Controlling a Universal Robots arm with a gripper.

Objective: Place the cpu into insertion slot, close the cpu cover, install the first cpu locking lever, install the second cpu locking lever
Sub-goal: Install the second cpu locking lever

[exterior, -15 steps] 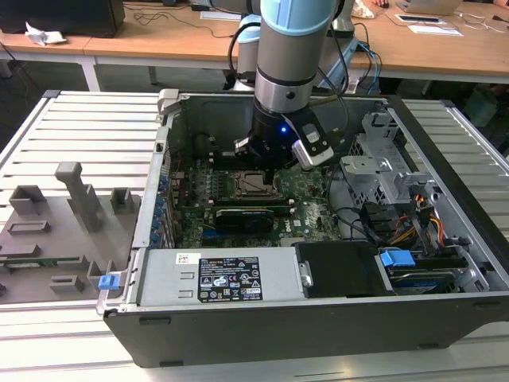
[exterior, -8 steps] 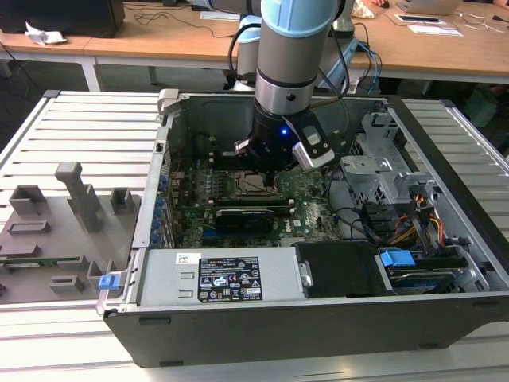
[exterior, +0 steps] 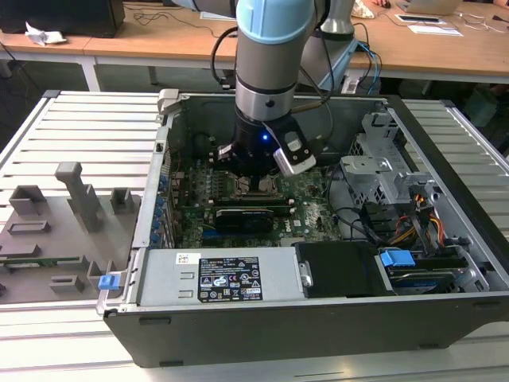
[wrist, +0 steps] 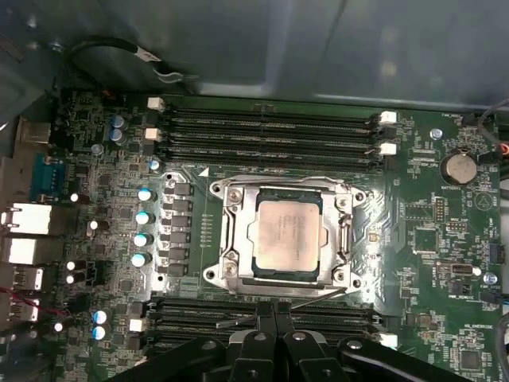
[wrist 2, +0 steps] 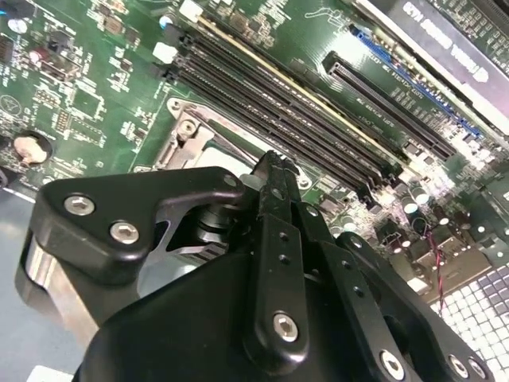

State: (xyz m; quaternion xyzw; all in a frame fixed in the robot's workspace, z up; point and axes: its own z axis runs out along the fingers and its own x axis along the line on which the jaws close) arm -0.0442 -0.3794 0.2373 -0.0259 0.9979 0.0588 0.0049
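In the first wrist view the cpu point(wrist: 288, 237) lies flat in the insertion slot point(wrist: 213, 273), silvery top face up. The cpu cover point(wrist: 236, 239) is down around it, framing the chip. One thin wire lever point(wrist: 278, 181) runs along the far side of the socket. Another lever point(wrist: 318, 297) lies slanted along the near side, right by the fingers. My gripper point(wrist: 274, 312) is shut with nothing visibly between its fingers, its tip just off the socket's near edge. The second wrist view shows the shut gripper point(wrist 2: 274, 165) low beside a socket corner point(wrist 2: 184, 135). In the exterior view the gripper point(exterior: 256, 177) is down inside the case.
Memory slots point(wrist: 270, 131) flank the socket on both sides. A black expansion card point(exterior: 250, 215) lies in front of the arm, with the power supply point(exterior: 227, 278) in front of it. A drive cage point(exterior: 382, 171) and cables fill the exterior view's right. A grey fixture tray point(exterior: 56, 231) sits outside the case.
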